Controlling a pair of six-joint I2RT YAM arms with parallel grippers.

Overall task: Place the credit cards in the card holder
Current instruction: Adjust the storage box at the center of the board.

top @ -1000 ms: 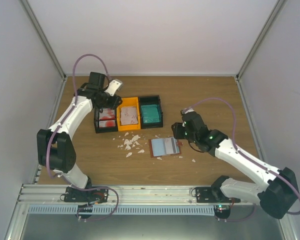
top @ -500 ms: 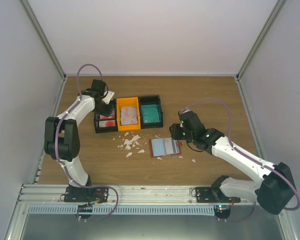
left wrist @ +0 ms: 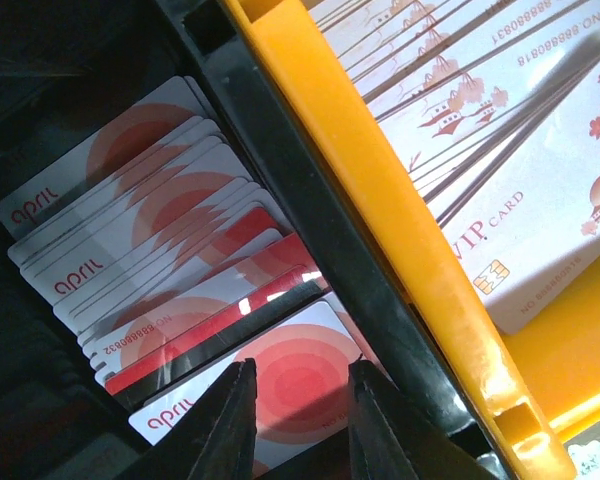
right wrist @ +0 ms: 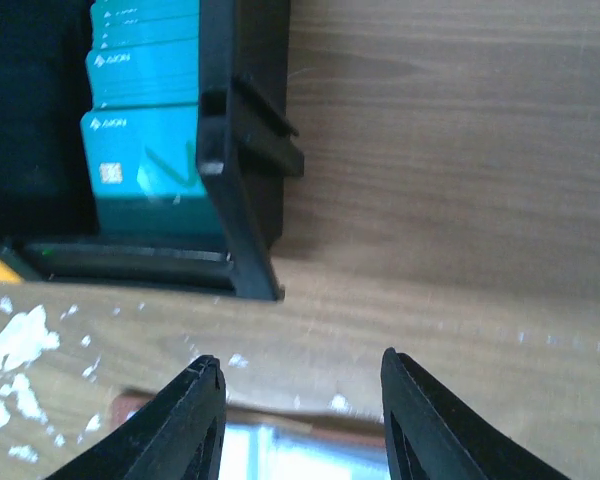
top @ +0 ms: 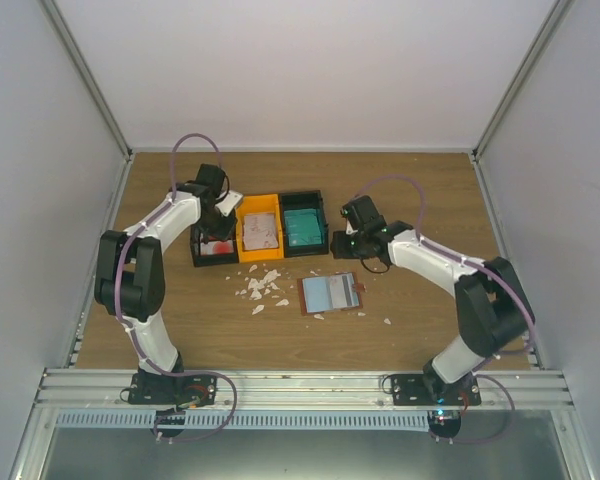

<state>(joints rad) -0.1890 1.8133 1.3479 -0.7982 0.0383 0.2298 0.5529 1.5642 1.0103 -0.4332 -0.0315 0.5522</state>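
Observation:
Red-and-white credit cards (left wrist: 150,230) stand stacked in the left black bin (top: 212,246). My left gripper (left wrist: 301,366) is down in that bin (top: 220,213), jaws a little apart over the face of the nearest red card (left wrist: 300,395); nothing is pinched. Pale pink cards (left wrist: 500,150) fill the orange bin (top: 259,232), and teal cards (right wrist: 145,150) fill the right black bin (top: 303,228). The card holder (top: 330,293) lies open on the table, pale blue pockets up. My right gripper (top: 342,243) hovers open and empty (right wrist: 299,360) between the teal bin's corner and the holder (right wrist: 280,450).
White scraps of debris (top: 262,287) lie scattered in front of the bins, left of the card holder, with a few flecks (right wrist: 15,340) near the teal bin. The orange bin's wall (left wrist: 380,190) runs right beside my left fingers. White enclosure walls surround the wooden table.
My left gripper came from behind the bins down into the red-card bin, its jaws narrower. My right gripper moved from beside the card holder back toward the teal bin's right corner, its jaws slightly wider.

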